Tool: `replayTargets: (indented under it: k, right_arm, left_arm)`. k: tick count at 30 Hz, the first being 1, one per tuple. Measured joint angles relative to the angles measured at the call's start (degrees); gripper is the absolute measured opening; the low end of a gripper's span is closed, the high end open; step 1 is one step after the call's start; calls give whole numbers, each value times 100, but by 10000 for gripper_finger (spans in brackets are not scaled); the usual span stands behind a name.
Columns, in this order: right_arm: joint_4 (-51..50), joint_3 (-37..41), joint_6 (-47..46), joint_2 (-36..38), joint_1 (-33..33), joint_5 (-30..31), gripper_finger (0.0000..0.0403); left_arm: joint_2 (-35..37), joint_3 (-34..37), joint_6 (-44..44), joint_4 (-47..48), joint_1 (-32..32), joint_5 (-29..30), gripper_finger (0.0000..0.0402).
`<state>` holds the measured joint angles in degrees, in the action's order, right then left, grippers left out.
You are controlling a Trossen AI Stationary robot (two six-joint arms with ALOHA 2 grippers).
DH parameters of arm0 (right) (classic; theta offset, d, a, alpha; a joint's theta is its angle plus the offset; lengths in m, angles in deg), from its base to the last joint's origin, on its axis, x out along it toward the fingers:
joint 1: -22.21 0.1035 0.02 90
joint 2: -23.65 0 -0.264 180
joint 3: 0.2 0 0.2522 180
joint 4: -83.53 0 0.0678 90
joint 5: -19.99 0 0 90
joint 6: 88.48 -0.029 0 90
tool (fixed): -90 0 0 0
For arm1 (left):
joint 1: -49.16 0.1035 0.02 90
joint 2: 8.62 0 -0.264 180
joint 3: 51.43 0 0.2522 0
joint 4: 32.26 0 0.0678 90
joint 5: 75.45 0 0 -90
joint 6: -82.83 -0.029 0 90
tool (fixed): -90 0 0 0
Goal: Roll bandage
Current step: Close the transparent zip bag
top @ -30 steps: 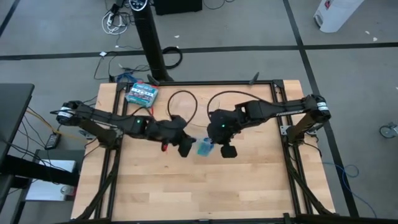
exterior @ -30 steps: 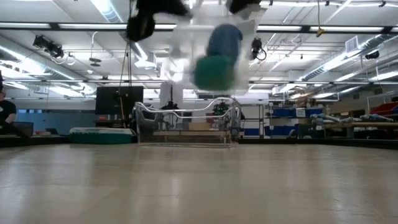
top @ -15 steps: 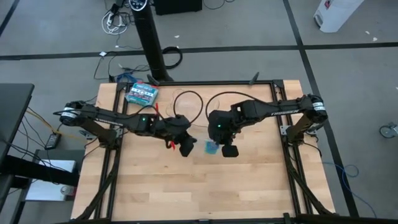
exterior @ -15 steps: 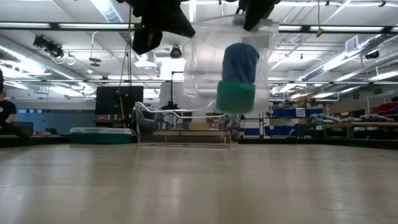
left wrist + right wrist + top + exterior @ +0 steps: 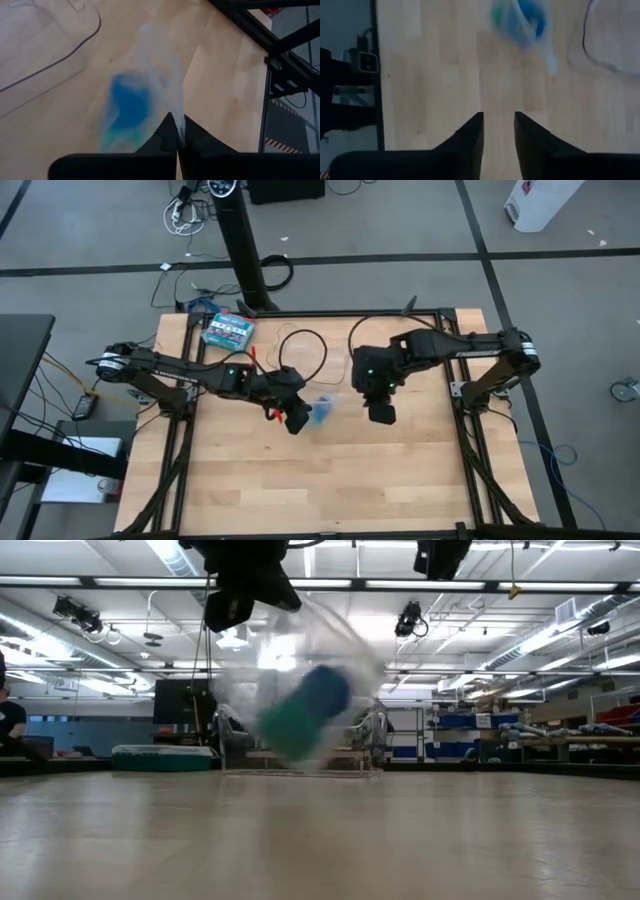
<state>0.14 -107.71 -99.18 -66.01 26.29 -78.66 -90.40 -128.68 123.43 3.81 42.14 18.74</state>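
**You're in a robotics lab / workshop hall**

You've got a wooden table (image 5: 330, 470) on a black metal frame (image 5: 470, 450), standing on a grey floor (image 5: 560, 290) marked with dark lines. Loose cables (image 5: 185, 210) trail round a black post (image 5: 240, 245). The low view shows you an open industrial ceiling with strip lights (image 5: 90, 582) and ducting (image 5: 600, 610), plus workbenches (image 5: 580, 740) and blue storage bins (image 5: 455, 722) at the back.

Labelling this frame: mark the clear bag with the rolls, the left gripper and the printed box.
clear bag with the rolls (image 5: 300, 720), low view, on the blue-green contents.
left gripper (image 5: 297, 420), high view, at its fingertips.
printed box (image 5: 227, 330), high view, middle of its top.
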Motion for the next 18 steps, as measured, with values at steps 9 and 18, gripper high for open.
replayTargets:
  k: [9, 18]
  right_arm:
    - [591, 953, -401, -3, 96, -69, 127]
    - [1966, 2408, -1150, 580, 144, -251, 125]
  left_arm:
    - [0, 0, 20, 16, 2, 2, 4]
    - [0, -2, 23, -230, -22, -58, 4]
